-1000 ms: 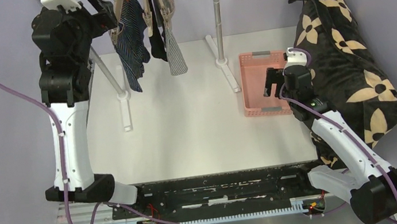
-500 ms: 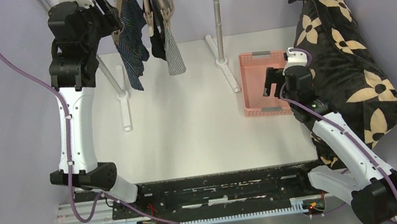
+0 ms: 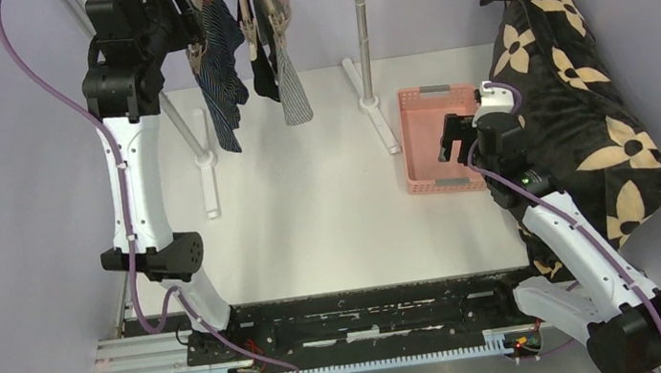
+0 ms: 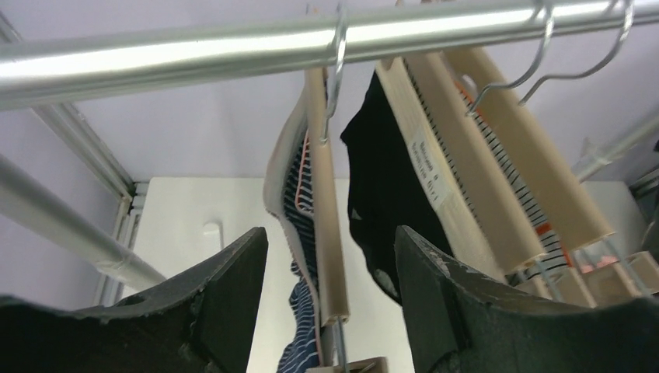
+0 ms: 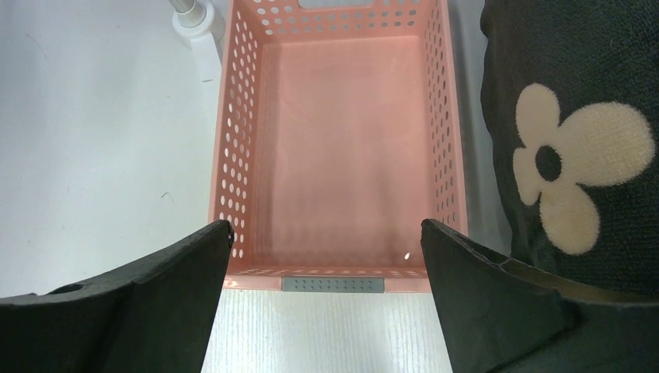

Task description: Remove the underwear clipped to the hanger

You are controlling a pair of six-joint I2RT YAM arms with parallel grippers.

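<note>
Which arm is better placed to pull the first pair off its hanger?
Left. The left hand is up at the rail, open, with the wooden hanger carrying the navy striped underwear between its fingers. The right hand hangs open over the pink basket, far from the rail.

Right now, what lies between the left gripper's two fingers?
The wooden hanger carrying the navy striped underwear hangs in the gap of the open left gripper, seen in the left wrist view.
</note>
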